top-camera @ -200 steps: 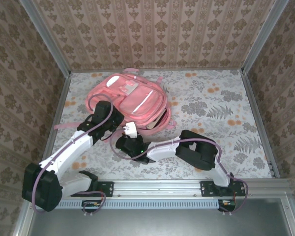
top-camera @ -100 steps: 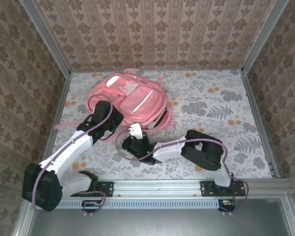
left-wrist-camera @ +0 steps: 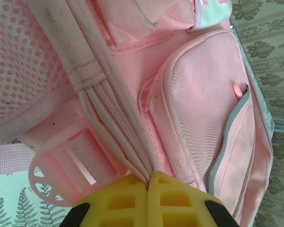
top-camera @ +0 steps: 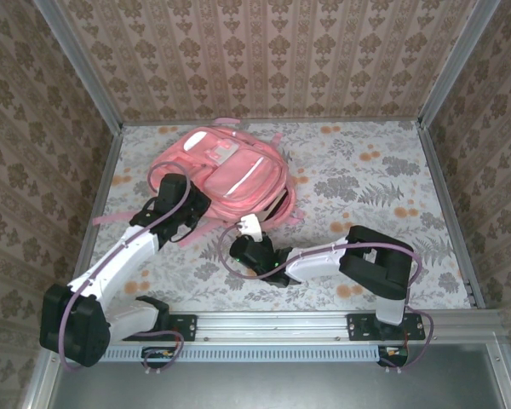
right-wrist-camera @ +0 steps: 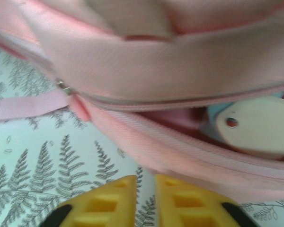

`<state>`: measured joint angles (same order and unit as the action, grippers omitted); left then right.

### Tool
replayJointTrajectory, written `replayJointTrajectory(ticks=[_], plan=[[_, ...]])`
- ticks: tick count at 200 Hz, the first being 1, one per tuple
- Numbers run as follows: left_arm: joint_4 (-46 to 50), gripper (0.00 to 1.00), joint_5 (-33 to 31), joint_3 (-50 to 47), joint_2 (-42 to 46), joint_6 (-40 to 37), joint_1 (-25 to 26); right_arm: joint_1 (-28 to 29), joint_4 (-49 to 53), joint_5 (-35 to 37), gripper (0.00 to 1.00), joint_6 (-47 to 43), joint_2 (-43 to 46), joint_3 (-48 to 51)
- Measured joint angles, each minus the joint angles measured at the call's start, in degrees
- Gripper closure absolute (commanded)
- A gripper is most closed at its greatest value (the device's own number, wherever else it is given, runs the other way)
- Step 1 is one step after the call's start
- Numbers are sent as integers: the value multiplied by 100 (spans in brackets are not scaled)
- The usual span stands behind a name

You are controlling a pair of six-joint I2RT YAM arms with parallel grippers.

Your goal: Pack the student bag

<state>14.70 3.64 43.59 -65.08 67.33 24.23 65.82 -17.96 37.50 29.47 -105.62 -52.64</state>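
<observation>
The student bag (top-camera: pixel 230 170) is set left of centre on the fern-printed tabletop (top-camera: pixel 366 170), enclosed by papered walls (top-camera: pixel 264 60). Its strap (left-wrist-camera: pixel 109 118) is clenched by the left tool (left-wrist-camera: pixel 148 177); the right tool (right-wrist-camera: pixel 146 182) is slightly parted, empty.

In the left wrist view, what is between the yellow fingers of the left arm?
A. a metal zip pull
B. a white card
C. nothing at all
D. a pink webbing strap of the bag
D: the left fingers are closed together on a pink strap of the student bag.
</observation>
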Motion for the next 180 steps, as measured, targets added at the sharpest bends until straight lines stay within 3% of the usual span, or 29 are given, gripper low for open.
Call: replayJointTrajectory(ticks=[55,62,69,135,180], plan=[[13,100,-20,0,-39,-26,52,13,20,-369,56,-175,-70,-616],[39,95,-24,2,-50,-61,52,4,42,-398,56,-175,-61,-619],[83,100,-24,7,-68,-114,52,-7,111,-450,56,-170,-35,-619],[149,100,-33,9,-146,-334,63,-267,811,-807,54,-52,726,-586],[168,100,-363,402,-546,-157,647,-269,1047,-820,55,116,726,-564]])
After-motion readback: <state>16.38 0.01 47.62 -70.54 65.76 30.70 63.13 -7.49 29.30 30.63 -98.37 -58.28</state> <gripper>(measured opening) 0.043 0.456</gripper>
